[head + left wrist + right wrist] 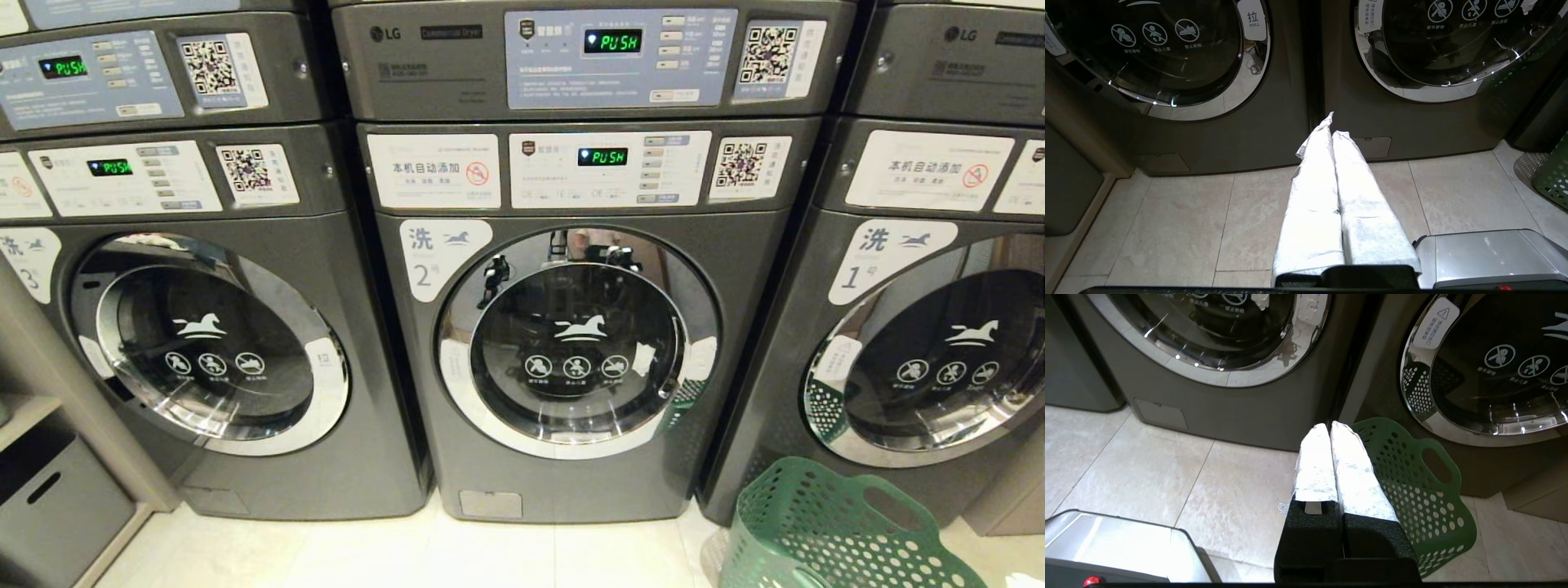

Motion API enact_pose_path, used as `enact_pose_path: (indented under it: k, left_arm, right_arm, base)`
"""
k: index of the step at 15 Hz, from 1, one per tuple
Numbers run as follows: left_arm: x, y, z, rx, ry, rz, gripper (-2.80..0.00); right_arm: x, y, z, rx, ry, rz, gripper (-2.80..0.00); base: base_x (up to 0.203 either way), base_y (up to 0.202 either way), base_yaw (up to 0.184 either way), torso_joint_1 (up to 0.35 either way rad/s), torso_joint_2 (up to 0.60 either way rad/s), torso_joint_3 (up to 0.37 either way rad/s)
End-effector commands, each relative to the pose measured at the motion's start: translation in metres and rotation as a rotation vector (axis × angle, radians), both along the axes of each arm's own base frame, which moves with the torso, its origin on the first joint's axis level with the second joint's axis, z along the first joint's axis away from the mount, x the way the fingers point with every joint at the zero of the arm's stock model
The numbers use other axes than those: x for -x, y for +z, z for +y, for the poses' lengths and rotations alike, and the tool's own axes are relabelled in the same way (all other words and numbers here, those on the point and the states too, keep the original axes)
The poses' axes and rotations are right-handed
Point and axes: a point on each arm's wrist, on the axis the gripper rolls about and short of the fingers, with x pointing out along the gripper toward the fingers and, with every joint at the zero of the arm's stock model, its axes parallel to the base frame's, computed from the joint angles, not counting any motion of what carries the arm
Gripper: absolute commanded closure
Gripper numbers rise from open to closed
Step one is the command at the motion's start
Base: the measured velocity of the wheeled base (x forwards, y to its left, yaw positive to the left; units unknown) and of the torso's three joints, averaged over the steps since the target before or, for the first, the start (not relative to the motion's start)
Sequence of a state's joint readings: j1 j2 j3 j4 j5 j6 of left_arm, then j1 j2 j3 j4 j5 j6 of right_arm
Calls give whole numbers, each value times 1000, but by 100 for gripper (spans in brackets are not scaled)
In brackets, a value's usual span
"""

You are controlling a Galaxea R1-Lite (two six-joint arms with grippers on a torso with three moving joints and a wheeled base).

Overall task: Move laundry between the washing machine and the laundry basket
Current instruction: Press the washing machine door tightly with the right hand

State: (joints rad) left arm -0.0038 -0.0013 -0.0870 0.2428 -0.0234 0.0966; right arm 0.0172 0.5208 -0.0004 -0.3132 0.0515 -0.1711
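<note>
While both arms sit low before the machines, entries run from the fingers outward.

Left gripper [1331,122]: white-wrapped fingers [1314,196] pressed together along their length, nothing between them; held above the tiled floor [1167,220], tips aimed at the seam between two machine fronts.

Right gripper [1329,426]: white-wrapped fingers [1351,473] likewise closed on each other, empty; tips in front of the laundry basket's near rim, whether touching or apart cannot be told.

Laundry basket [824,531]: dark green, round holes all over, oval handle cutout; stands on the floor in front of the machine labelled 1 [922,343], to the right of the middle machine. No garment visible in the parts of it that show.

Washing machine [580,343]: dark grey front-loader labelled 2, centre of the head view; chrome-ringed round door closed, white horse logo on the glass, display reading PUSH. A pale patch shows behind the glass at the right side; what it is cannot be told.

Laundry: not identifiable in any view.

Machine labelled 3 [212,343]: left of the middle machine, door closed.

Robot base: grey housing corner [1486,253] on the floor beside the left gripper.
</note>
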Motion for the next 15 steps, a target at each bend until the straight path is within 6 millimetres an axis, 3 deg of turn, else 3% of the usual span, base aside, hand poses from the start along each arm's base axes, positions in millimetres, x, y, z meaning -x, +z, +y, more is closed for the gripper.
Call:
enact_pose_path:
  k: [1,5,9,11,15]
  left_arm:
    - [0,0,0,0,0,1,0]
    - [0,0,0,3,1,1,0]
    - [0,0,0,3,2,2,0]
    - [0,0,0,1,1,2,0]
    - [0,0,0,22,12,0,0]
  right_arm:
    - [1,0,0,1,4,-12,0]
    - [1,1,1,2,35,-13,0]
    - [-9,16,1,14,42,15,0]
    - [-30,29,2,40,49,73,0]
    - [-90,49,3,46,5,101,0]
  base:
    - [197,0,0,10,2,2]
    - [171,0,0,5,4,2]
    - [0,0,0,0,0,0]
    - [0,0,0,0,0,0]
    - [0,0,0,0,0,0]
